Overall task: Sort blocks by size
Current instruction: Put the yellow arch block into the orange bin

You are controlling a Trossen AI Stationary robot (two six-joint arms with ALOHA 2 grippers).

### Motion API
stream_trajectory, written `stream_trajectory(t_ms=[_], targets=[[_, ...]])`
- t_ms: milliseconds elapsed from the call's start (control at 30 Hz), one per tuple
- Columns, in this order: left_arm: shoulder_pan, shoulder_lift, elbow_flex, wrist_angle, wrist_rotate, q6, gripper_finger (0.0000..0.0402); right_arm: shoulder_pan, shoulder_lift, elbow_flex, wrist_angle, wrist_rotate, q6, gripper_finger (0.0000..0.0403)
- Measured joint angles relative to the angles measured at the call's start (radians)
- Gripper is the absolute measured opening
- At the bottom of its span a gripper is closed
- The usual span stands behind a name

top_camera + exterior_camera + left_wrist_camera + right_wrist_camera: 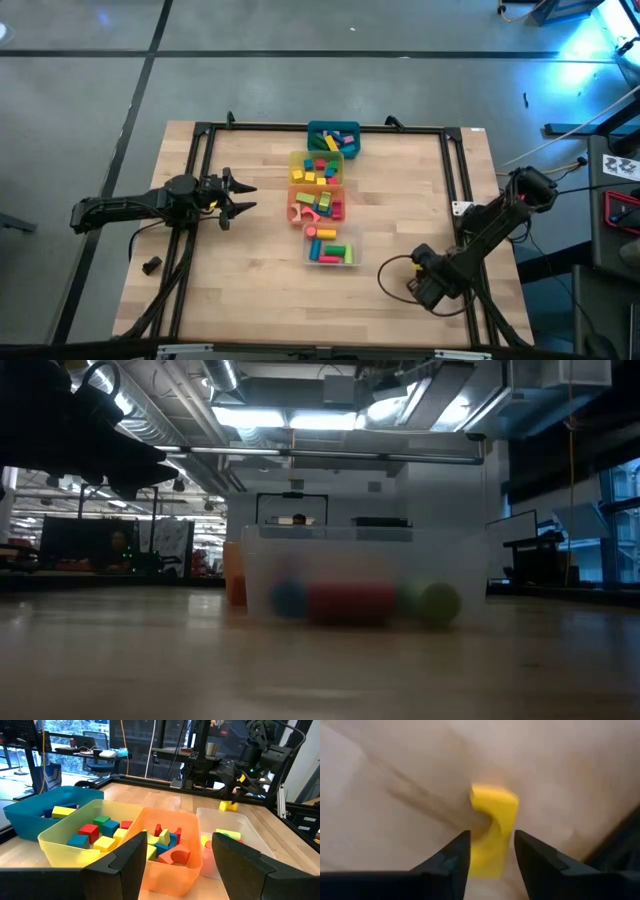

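Note:
A yellow arch block [492, 815] lies flat on the wooden table near its right front part; the left wrist view also shows the block [227, 806]. My right gripper [492, 837] points down over it, closing on it; in the high view the gripper [428, 283] hides the block. My left gripper [245, 197] hovers open and level at the left, facing a row of bins with nothing between its fingers [135, 855]. Coloured blocks fill the teal bin [333, 138], yellow bin [316, 168], orange bin [317, 203] and clear bin [330, 248]. My right gripper has the yellow arch block's two side faces [482, 852] between its two fingers, at one end of the block. The fingers come from above, pointing down, and lie across the block. The block rests flat on the table.
The bins stand in a line down the table's middle. A black frame rail [455, 170] borders the table top, and a small black object [151, 265] lies at the left front. Bare wood spreads between the bins and each arm.

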Motion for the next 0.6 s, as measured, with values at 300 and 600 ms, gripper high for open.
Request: stream_trajectory(t_ms=[300,600], targets=[[0.000,0.000,0.000,0.000,0.000,0.000,0.0210,-0.002,-0.001,0.000,-0.025,0.067,0.000,0.0096],[0.000,0.000,0.000,0.000,0.000,0.000,0.0210,-0.002,-0.001,0.000,-0.024,0.065,0.000,0.0092]])
